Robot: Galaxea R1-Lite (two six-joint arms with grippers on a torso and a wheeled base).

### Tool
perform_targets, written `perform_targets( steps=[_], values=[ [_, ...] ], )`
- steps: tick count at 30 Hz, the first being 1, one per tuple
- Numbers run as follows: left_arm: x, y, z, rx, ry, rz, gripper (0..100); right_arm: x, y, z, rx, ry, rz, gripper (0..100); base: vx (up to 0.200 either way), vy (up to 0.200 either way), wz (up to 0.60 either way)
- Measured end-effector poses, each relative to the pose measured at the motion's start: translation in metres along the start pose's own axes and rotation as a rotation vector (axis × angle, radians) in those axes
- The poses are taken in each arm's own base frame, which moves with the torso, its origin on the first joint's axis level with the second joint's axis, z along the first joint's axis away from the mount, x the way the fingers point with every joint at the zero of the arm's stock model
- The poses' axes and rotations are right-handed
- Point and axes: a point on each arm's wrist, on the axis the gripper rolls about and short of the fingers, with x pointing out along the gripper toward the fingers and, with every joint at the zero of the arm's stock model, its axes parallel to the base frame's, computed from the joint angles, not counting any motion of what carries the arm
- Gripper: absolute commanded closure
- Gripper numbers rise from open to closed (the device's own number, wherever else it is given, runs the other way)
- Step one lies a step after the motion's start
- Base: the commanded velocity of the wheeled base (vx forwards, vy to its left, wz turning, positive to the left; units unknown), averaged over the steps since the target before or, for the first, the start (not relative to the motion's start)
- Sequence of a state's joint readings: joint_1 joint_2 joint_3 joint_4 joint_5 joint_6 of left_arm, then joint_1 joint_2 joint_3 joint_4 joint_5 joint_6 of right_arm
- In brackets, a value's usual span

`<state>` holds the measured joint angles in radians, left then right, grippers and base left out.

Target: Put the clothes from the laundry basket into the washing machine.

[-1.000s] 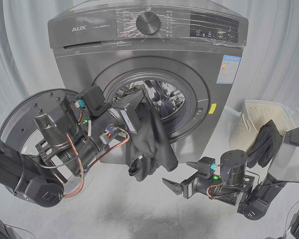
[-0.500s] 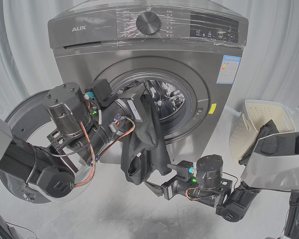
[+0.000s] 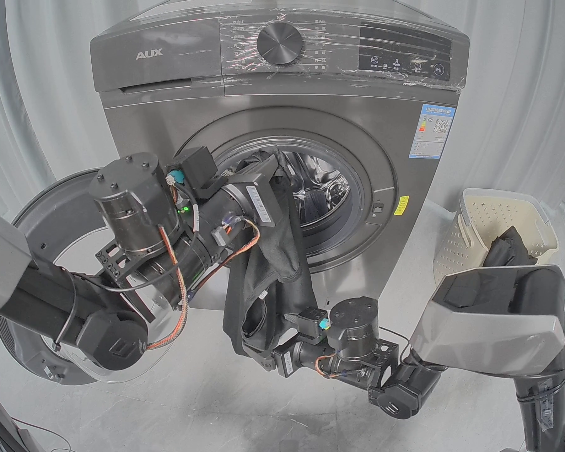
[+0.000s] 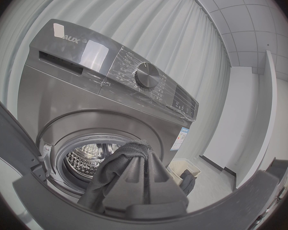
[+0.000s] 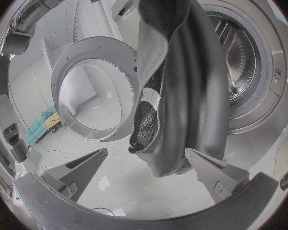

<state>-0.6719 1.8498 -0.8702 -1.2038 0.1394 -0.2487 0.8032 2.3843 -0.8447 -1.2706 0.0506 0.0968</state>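
A black garment hangs from my left gripper, which is shut on its top edge at the left rim of the washing machine's drum opening. In the left wrist view the shut fingers pinch the dark cloth in front of the drum. My right gripper is open low down, its fingertips on either side of the garment's hanging bottom end. In the head view it sits at the garment's lower hem. More black clothes lie in the cream laundry basket.
The grey washing machine stands ahead, its round door swung open to the left, with the glass behind my left arm. The basket leans on the floor to the machine's right. Bare grey floor lies in front.
My right gripper has moved left along the floor, from beside the basket to under the hanging garment. My left arm has shifted only slightly, keeping the garment at the drum rim.
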Motion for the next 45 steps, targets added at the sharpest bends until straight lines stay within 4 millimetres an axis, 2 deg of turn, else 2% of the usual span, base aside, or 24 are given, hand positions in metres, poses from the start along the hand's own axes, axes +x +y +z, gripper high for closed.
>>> perform_targets(
  steps=[12, 18, 19, 23, 27, 32, 38, 45],
  values=[
    [0.002, 0.000, -0.003, -0.002, 0.003, -0.002, 100, 0.032, -0.008, -0.008, 0.028, -0.039, -0.054, 0, 0.000, 0.000, 0.00],
    [0.002, -0.001, -0.002, -0.007, -0.001, -0.003, 100, 0.047, -0.026, -0.009, 0.040, -0.061, -0.125, 0, 0.000, 0.000, 0.00],
    [0.002, -0.001, -0.002, -0.008, -0.002, -0.004, 100, 0.049, -0.030, -0.008, 0.041, -0.068, -0.137, 100, 0.000, 0.000, 0.00],
    [0.001, -0.001, -0.001, -0.016, -0.006, -0.006, 100, 0.055, -0.041, -0.008, 0.048, -0.090, -0.178, 100, 0.000, 0.000, 0.00],
    [0.001, 0.000, 0.000, -0.018, -0.008, -0.001, 100, 0.056, -0.044, -0.011, 0.049, -0.092, -0.185, 100, 0.000, 0.000, 0.00],
    [0.000, 0.007, 0.000, -0.014, -0.009, 0.018, 100, 0.047, -0.044, -0.016, 0.049, -0.068, -0.190, 100, 0.000, 0.000, 0.00],
    [-0.007, 0.018, -0.003, -0.005, 0.006, 0.038, 100, 0.015, -0.040, -0.008, 0.040, -0.034, -0.195, 100, 0.000, 0.000, 0.00],
    [-0.030, 0.026, -0.007, 0.003, 0.066, 0.024, 100, -0.042, -0.044, 0.032, 0.033, -0.070, -0.224, 100, 0.000, 0.000, 0.00]
  ],
)
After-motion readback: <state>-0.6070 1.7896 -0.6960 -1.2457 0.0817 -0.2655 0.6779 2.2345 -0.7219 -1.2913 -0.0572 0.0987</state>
